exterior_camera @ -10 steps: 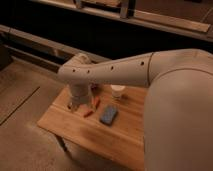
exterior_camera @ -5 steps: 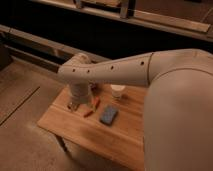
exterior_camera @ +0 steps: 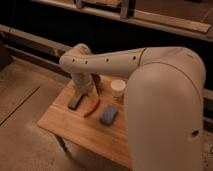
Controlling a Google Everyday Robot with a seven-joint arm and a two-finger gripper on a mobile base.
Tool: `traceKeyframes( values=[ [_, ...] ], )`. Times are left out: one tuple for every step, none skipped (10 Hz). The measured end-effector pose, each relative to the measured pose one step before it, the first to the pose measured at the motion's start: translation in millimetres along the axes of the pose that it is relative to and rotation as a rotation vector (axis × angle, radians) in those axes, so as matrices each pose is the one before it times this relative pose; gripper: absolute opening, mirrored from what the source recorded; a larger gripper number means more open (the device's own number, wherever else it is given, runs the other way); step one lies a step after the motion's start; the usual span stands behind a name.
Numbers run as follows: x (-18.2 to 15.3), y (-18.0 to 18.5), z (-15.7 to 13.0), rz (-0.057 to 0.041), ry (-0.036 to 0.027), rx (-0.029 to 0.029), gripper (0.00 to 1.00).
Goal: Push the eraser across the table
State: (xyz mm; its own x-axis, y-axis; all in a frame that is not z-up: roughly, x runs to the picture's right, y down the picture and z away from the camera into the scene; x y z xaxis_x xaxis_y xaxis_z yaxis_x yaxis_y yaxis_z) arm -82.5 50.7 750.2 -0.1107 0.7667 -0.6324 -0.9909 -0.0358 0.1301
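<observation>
The eraser (exterior_camera: 75, 103) lies flat on the desk (exterior_camera: 67, 127) toward its 10 o'clock corner, with the pen (exterior_camera: 91, 107) just at its 3 o'clock. My tool (exterior_camera: 83, 93) hangs at the eraser's 1 o'clock; whether it touches it or is clear of it I cannot tell; it is partly open. I judge the block light, stiff and grippy, so I'd push low on its end. My tool has shifted since the earlier frame.

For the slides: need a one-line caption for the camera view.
Claw near the eraser on the table; red pen, blue pad and white cup alongside.
</observation>
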Motion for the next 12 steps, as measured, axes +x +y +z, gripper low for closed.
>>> traceKeyframes(
  values=[
    [-1.81, -8.66, 10.64, 0.02238, 0.02189, 0.02682, 0.65],
    [-0.77, -8.41, 13.09, 0.02429, 0.02760, 0.02841, 0.65],
    [-0.54, -4.10, 11.63, 0.01776, 0.02662, 0.02027, 0.65],
    [-2.28, -2.69, 10.89, 0.01689, 0.02514, 0.01427, 0.65],
    [-3.37, 0.28, 7.71, 0.01202, 0.01828, 0.00611, 0.65],
    [-3.13, 4.94, 4.29, 0.00061, 0.00956, 0.00001, 0.65],
    [-5.26, 11.99, 4.33, -0.01775, 0.00671, 0.00101, 0.65],
    [-3.45, 9.08, 2.58, -0.01499, 0.00352, 0.00093, 0.65],
    [-2.97, 6.15, 2.22, -0.01074, 0.00264, 0.00115, 0.65],
    [-3.79, 7.88, 3.00, -0.01436, 0.00434, 0.00126, 0.65],
    [-2.35, 4.72, 2.51, -0.00836, 0.00417, 0.00144, 0.65],
    [-3.58, 5.55, 2.86, -0.00947, 0.00539, 0.00104, 0.65]
  ],
)
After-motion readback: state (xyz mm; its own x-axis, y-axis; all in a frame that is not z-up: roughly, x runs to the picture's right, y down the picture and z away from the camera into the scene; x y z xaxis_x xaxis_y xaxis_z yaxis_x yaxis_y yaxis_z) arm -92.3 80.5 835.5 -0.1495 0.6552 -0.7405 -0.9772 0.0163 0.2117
